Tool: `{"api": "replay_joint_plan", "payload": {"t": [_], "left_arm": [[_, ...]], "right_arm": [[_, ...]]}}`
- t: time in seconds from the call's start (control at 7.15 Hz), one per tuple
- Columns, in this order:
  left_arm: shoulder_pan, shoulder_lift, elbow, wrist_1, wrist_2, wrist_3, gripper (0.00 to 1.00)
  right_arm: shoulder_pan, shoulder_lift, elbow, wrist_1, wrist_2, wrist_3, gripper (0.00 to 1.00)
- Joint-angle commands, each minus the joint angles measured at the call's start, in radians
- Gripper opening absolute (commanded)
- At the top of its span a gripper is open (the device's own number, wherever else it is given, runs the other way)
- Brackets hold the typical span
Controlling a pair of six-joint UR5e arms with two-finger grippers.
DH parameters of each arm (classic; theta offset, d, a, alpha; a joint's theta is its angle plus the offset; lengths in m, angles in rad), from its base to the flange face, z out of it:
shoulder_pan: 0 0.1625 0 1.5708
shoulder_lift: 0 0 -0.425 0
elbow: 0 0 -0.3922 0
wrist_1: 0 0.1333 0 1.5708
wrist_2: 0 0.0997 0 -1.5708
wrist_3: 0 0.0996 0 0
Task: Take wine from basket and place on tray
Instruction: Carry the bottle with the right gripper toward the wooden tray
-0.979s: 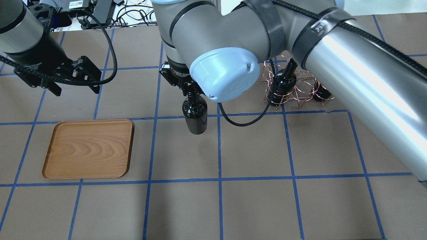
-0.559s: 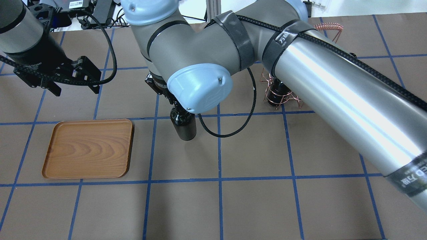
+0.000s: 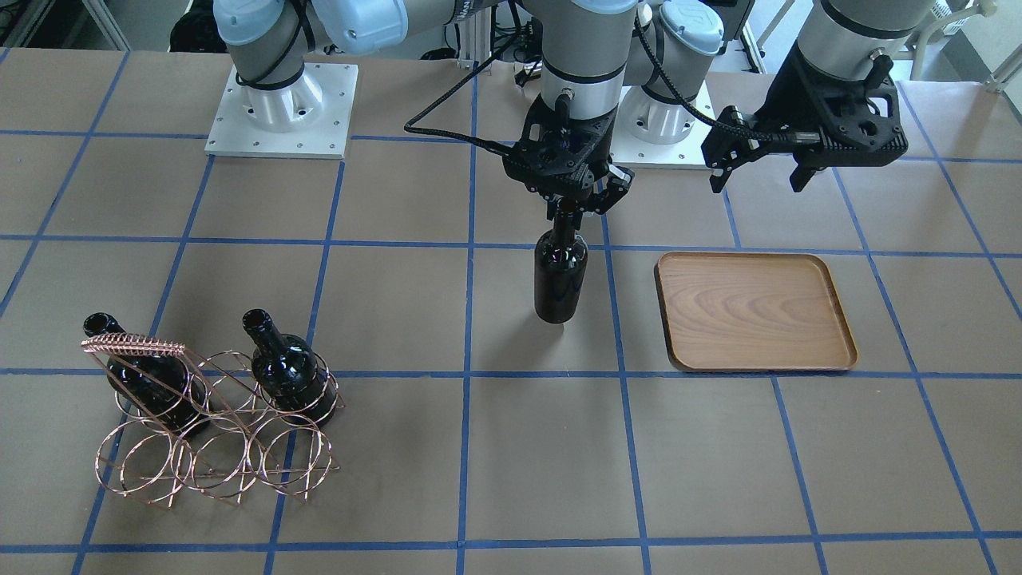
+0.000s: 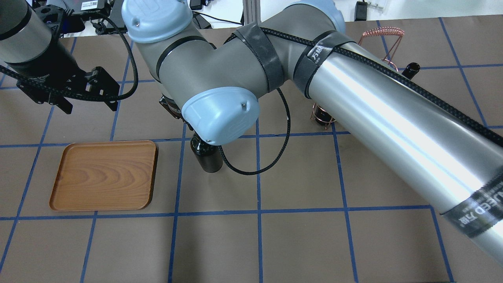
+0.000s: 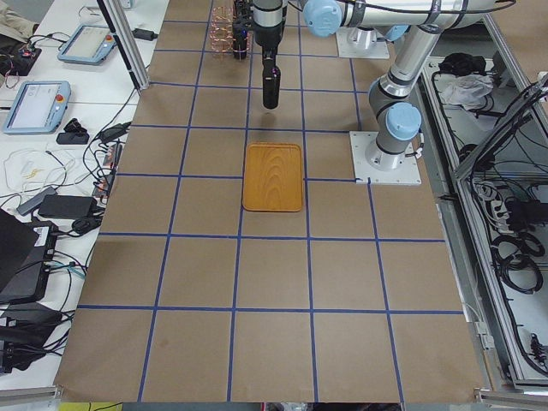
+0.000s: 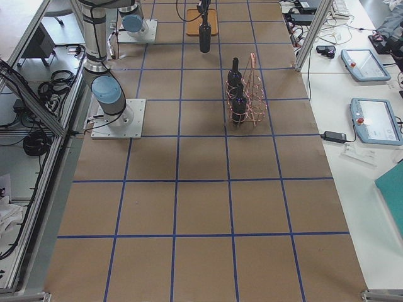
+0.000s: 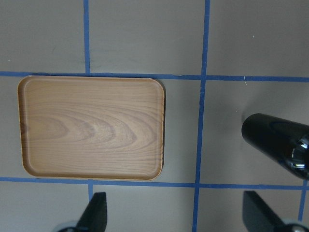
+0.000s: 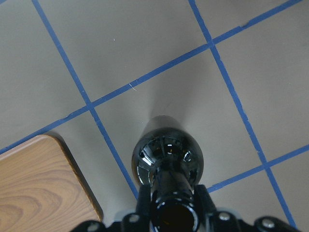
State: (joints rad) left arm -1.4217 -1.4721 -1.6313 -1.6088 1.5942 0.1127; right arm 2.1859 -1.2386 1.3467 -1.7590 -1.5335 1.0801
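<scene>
My right gripper [image 3: 568, 206] is shut on the neck of a black wine bottle [image 3: 560, 275] and holds it upright above the table, apart from the tray's near edge. The bottle also shows in the overhead view [image 4: 207, 157] and the right wrist view [image 8: 166, 154]. The brown wooden tray [image 3: 754, 311] lies flat with nothing on it. My left gripper [image 3: 757, 177] is open, hovering behind the tray, which its wrist view [image 7: 91, 128] shows. The copper wire basket [image 3: 211, 431] stands far off with two more bottles [image 3: 287, 371] in it.
The table is brown paper with a blue tape grid. In the overhead view my right arm's forearm [image 4: 393, 118] covers most of the basket. Both arm bases [image 3: 279, 112] stand at the robot's edge of the table. Tablets and cables lie on side benches.
My right arm has carried the bottle sideways toward the tray, a little closer. The left gripper and the tray have not moved.
</scene>
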Motion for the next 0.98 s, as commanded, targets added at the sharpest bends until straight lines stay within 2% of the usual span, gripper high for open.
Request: {"api": "replay_joint_plan", "payload": {"t": [0.0,0.14,0.56,0.7,0.84], "left_arm": [[0.001,-0.002,0.001,0.004,0.001,0.001,1.0],[0.001,-0.002,0.001,0.004,0.001,0.001,1.0],[0.038,0.0,0.001,0.003,0.015,0.054,1.0],[0.038,0.001,0.001,0.003,0.016,0.054,1.0],[0.038,0.001,0.001,0.001,0.023,0.058,1.0]], "right_arm": [[0.02,0.011,-0.001,-0.013,0.006,0.078,0.23],[0.034,0.034,-0.007,-0.07,0.007,0.131,0.24],[0.052,0.062,-0.027,-0.073,0.006,0.158,0.24],[0.052,0.064,-0.026,-0.069,0.006,0.156,0.27],[0.054,0.064,-0.023,-0.066,0.007,0.156,0.62]]}}
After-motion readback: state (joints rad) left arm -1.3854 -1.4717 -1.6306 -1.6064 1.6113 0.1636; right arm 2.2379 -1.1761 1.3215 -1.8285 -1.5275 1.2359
